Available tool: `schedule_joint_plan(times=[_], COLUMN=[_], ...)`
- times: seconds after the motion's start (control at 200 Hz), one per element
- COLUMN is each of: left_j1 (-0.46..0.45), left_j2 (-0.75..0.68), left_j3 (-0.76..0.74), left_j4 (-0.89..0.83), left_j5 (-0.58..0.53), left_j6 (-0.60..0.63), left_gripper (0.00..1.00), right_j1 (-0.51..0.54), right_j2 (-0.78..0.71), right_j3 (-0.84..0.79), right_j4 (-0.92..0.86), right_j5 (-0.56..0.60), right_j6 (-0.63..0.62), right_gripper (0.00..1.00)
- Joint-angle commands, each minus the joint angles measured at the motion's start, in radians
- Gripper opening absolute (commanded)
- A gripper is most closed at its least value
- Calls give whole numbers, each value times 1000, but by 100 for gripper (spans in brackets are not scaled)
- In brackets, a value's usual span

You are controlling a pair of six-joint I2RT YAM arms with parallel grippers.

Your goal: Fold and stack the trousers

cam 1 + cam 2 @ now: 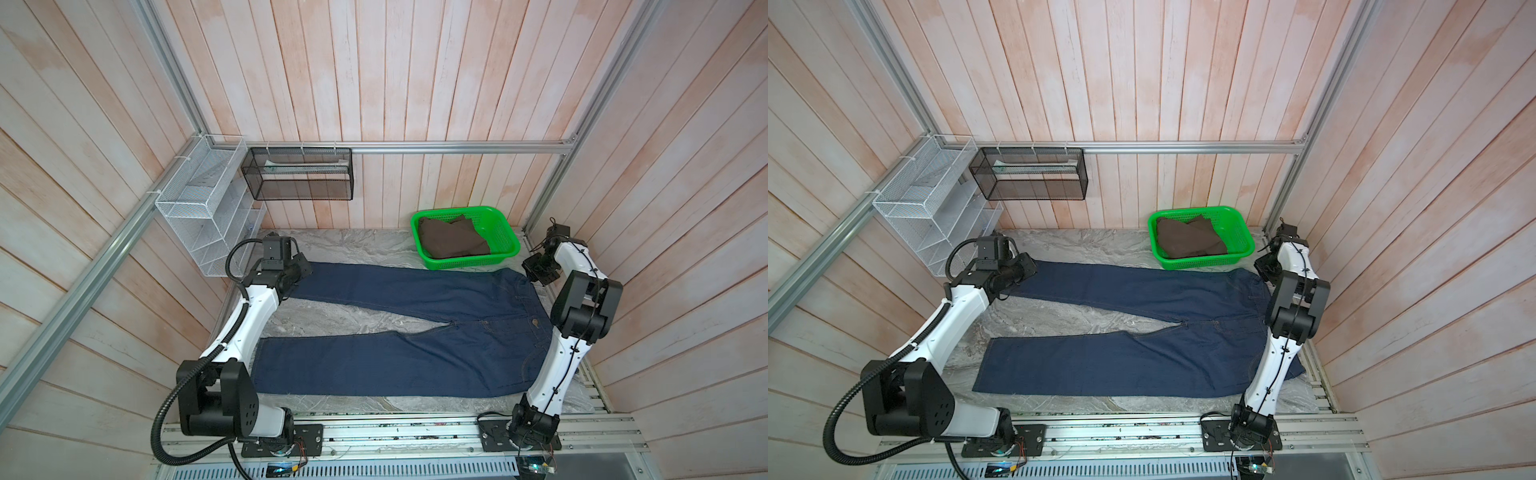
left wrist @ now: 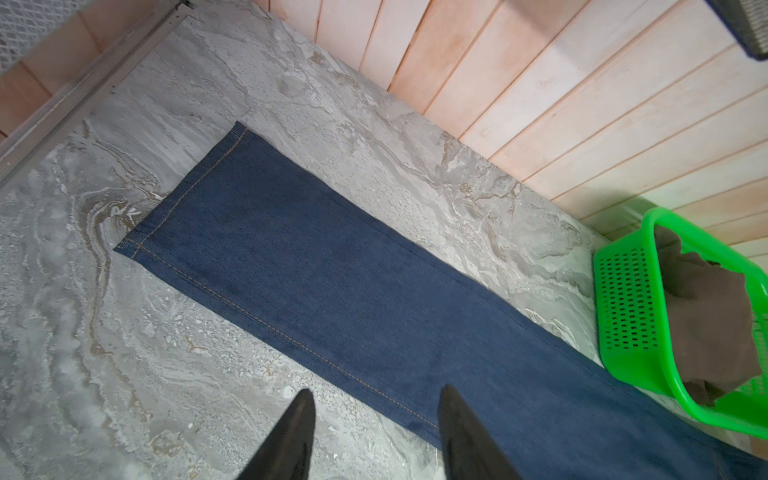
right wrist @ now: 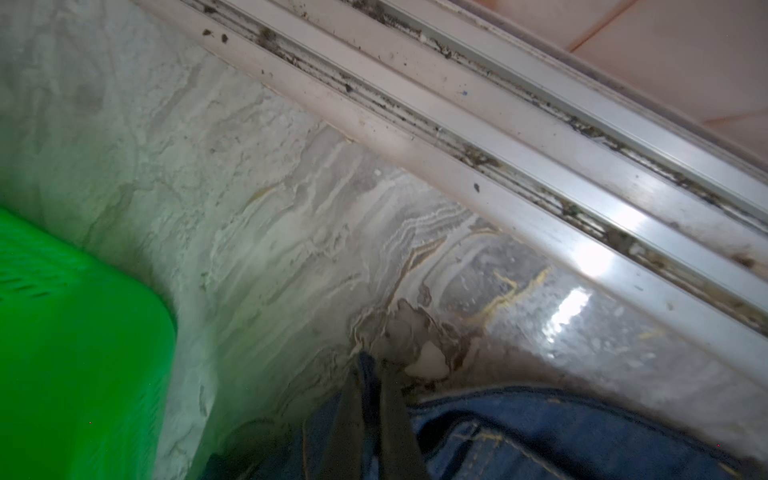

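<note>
Both top views: green basket (image 1: 469, 262) just beside trousers (image 1: 415, 291); brown cloth (image 1: 451, 239) inside.

No lettering can be read on the trousers (image 1: 374, 365) or green basket (image 1: 469, 262).

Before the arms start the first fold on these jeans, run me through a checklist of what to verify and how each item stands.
1. Hold of the right gripper on the trousers at the waistband corner: ok, shut on the cloth.
2. Hold of the left gripper on a leg: not ok, open over the far leg's edge.
3. Garment flat, legs apart: ok.
4. Gap between the green basket and the waistband: cannot tell, very close.
</note>
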Motion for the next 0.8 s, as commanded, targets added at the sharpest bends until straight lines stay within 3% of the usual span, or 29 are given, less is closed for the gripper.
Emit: schedule_joint_plan(times=[0.0, 0.52, 0.795], left_j1=[10, 20, 42], left_j2=[82, 643, 954], left_j3=[91, 655, 1097], left_j4=[-23, -306, -470], left_j5=[26, -189, -277], left_j6=[-18, -38, -9], left_gripper=[51, 52, 53], right_j1=[1, -85, -114], right_j2=[-69, -316, -354], right_j3=[-95, -457, -524], right_j4=[56, 187, 210], right_j5=[-13, 22, 49], right_j6=[11, 31, 49], right_gripper=[0, 0, 0])
